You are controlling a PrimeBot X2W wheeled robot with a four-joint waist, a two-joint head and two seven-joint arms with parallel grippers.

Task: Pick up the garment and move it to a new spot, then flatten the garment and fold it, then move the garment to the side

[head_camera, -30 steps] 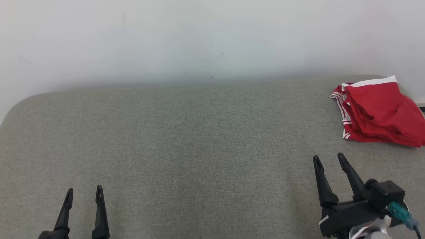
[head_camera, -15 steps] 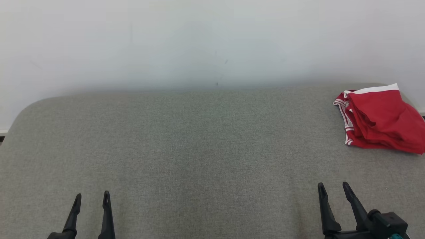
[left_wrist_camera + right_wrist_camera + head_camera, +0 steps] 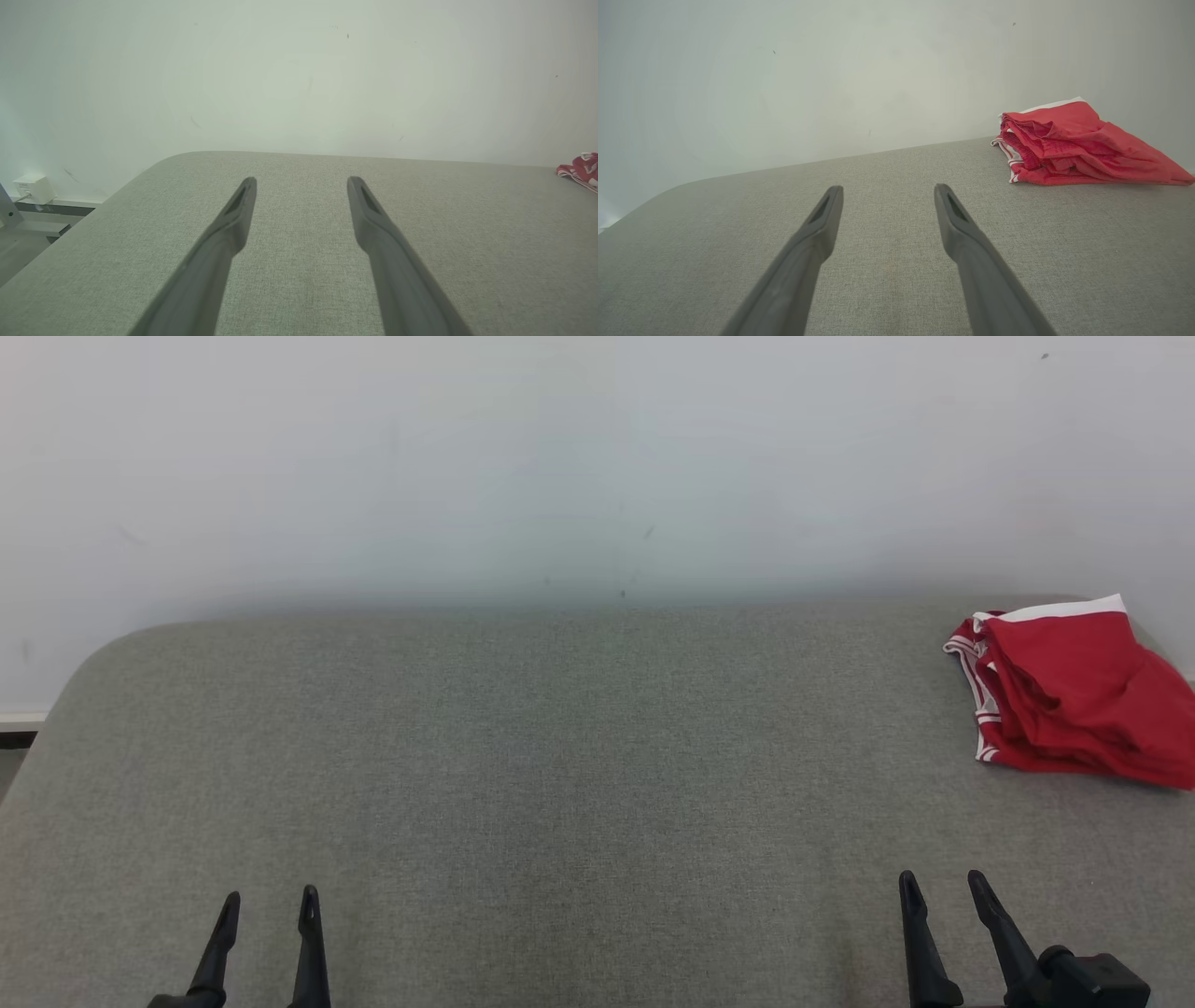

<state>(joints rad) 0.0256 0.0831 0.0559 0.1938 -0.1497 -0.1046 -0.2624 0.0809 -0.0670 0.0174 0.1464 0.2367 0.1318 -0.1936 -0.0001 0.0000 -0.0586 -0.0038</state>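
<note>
**Both claws wide and empty, red garment parked far right**

Starting at the right claw [image 3: 940, 879]: two long dark fingers spread wide, nothing between them, poised low over the near edge. Over to the left claw [image 3: 270, 896]: matching pose, fingers parted, gripping nothing.

Beneath both, a grey woven padded surface [image 3: 560, 756] with rounded corners. Further out, in the far right corner, just beside the plain white wall [image 3: 560, 457]: the red fabric garment with white-striped trim [image 3: 1064, 695], lying in a loose layered stack. Well apart from either claw, nearer the right one.

Reads as the closing stretch: seemingly folded, seemingly set to the side, layers a touch slack.

Best handling from here: keep both pairs of fingers apart and clear of the stack, and avoid brushing the trailing red edge. Should a tidy-up be wanted, go in with the right claw from the striped side, pinching all layers together, never just the top one.

Tally: two claws, four fingers, one garment, one padded surface, one wall.
</note>
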